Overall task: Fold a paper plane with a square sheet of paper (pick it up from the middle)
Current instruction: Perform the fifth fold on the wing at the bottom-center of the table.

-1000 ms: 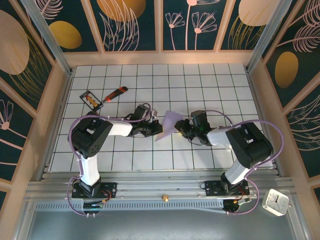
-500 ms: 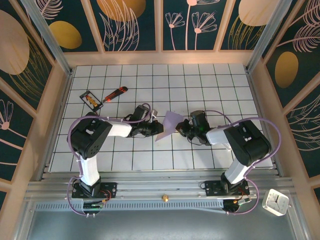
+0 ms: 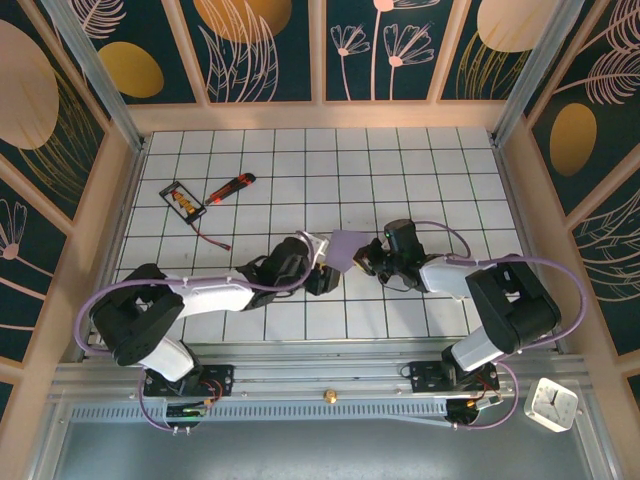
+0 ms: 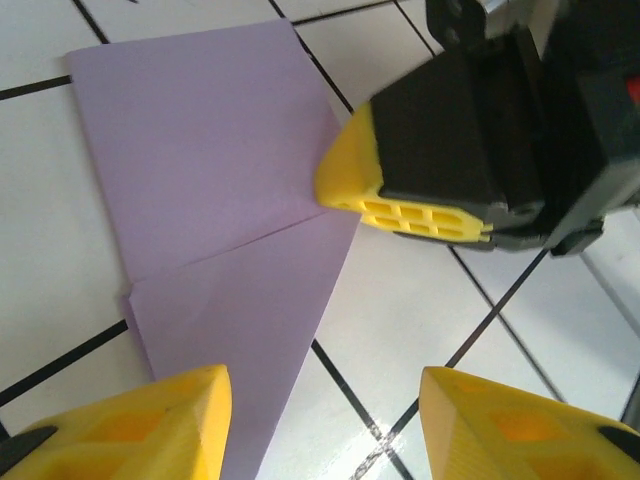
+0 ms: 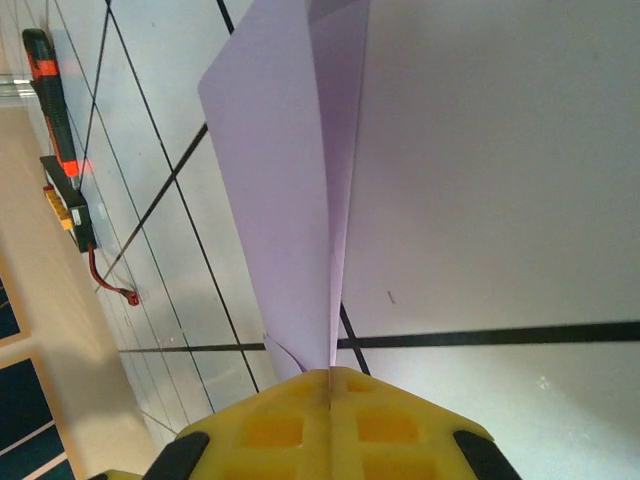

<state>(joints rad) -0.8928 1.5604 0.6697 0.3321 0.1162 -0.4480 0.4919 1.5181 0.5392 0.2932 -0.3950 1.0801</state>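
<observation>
The table (image 3: 420, 160) holds one knife (image 3: 230, 187), perhaps one card (image 3: 183, 200), one lavender sheet (image 3: 346, 243) pinched by right jaws; left jaws spread.

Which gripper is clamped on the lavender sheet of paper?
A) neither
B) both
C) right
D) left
C: the right gripper has its fingers shut on the edge of the sheet of paper, while the left gripper has its fingers wide apart.

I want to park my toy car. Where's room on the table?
Free: the table far right, and the far middle rows beyond the purple paper. Crowded: the centre, where the right gripper pinches it beside the left gripper, and far left, by the utility knife and card.
</observation>
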